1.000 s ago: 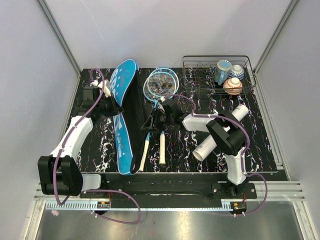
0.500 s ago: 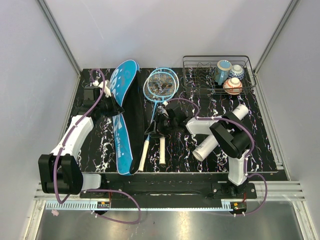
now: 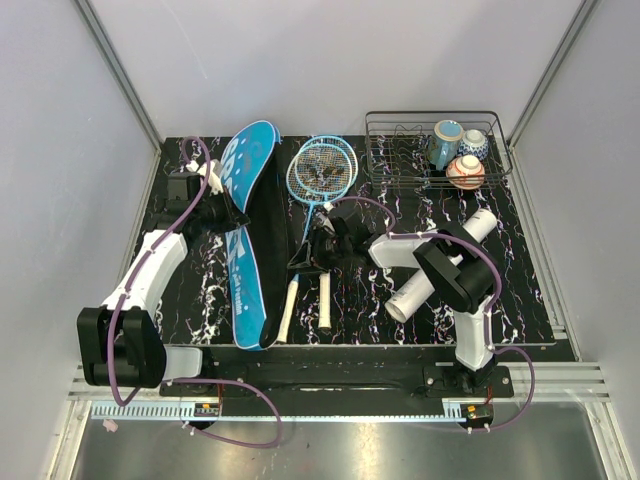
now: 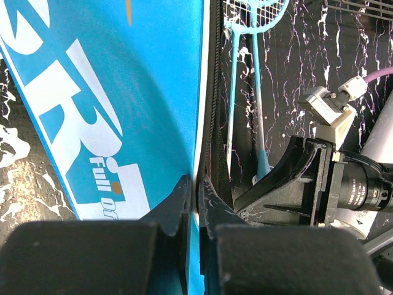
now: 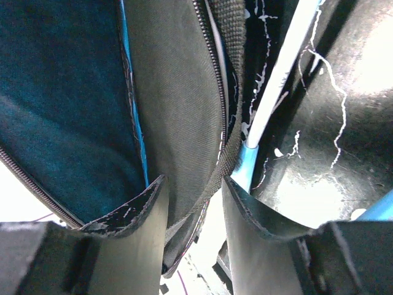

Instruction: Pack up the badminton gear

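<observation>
White handles mark the nearest gear: both rackets point(image 3: 322, 170) lie loose outside the bag, their shafts passing just beside the right gripper point(image 3: 312, 245) and their heads beyond it. The long white tube point(image 3: 410, 293) rests on that gripper's wrist side, partly under its arm, also unpacked. The right gripper's jaws stand apart, straddling the black zip edge of the teal bag point(image 3: 245, 180) without visibly pinching it. Across the bag, the left gripper point(image 4: 196, 184) is clamped tight on the teal edge. I judge nothing packed yet; only lining shows inside. Far beyond the right gripper, the wire rack point(image 3: 400, 150) holds three cups point(image 3: 450, 140). No shuttlecocks can be made out.
</observation>
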Motion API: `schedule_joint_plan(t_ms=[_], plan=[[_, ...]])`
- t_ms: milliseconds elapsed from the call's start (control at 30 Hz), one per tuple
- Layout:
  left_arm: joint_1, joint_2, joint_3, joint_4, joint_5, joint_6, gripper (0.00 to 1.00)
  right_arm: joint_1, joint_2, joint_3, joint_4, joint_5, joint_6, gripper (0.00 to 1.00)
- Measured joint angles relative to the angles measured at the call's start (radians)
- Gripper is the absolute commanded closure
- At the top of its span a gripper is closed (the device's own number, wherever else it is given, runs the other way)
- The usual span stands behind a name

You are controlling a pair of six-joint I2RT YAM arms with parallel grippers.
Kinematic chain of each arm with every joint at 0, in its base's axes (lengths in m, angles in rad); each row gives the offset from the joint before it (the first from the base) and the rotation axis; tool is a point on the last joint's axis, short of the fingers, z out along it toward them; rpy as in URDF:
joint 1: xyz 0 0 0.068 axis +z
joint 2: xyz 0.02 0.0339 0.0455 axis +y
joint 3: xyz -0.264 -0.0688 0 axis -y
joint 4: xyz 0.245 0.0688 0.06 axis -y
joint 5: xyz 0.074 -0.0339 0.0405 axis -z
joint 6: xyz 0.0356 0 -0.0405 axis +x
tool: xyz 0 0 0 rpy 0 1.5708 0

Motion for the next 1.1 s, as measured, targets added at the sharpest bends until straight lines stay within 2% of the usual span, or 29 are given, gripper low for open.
schedule_joint_plan(t_ms=[333, 833, 1100], plan=[[0.0, 0.004, -0.001, 0.003, 0.016, -0.009, 1.0, 0.023, 0.006, -0.002, 0.037, -0.011, 0.047, 0.54], [0.0, 0.011, -0.002, 0.004, 0.025, -0.01, 1.0, 0.049, -0.046, -0.118, 0.06, -0.009, 0.068, 0.46], [0.0, 0.011, -0.003, 0.005, 0.028, -0.01, 1.0, 0.099, -0.039, -0.116, 0.093, -0.014, 0.111, 0.51]])
